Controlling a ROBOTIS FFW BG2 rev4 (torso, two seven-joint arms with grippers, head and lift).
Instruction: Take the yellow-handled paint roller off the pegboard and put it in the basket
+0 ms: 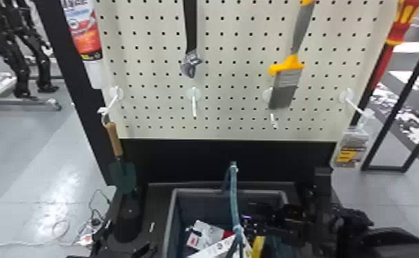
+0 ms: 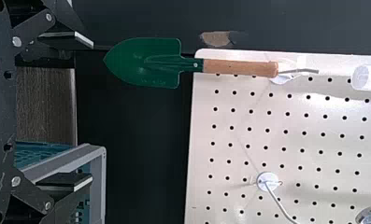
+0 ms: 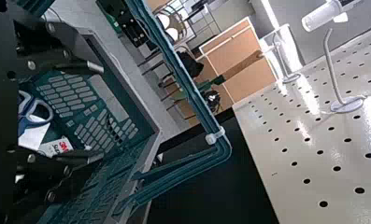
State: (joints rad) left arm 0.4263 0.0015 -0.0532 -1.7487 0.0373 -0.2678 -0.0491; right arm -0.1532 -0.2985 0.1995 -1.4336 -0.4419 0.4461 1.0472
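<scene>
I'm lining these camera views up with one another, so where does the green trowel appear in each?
Head view: the trowel hangs left of centre, at the lower left corner of the pegboard.
Left wrist view: it lies sideways, wooden handle over the pegboard, blade towards the left pincer.
Right wrist view: it is farther off, past the pegboard's edge, crossed by the teal handle.
Shared landmark: the pegboard.
</scene>
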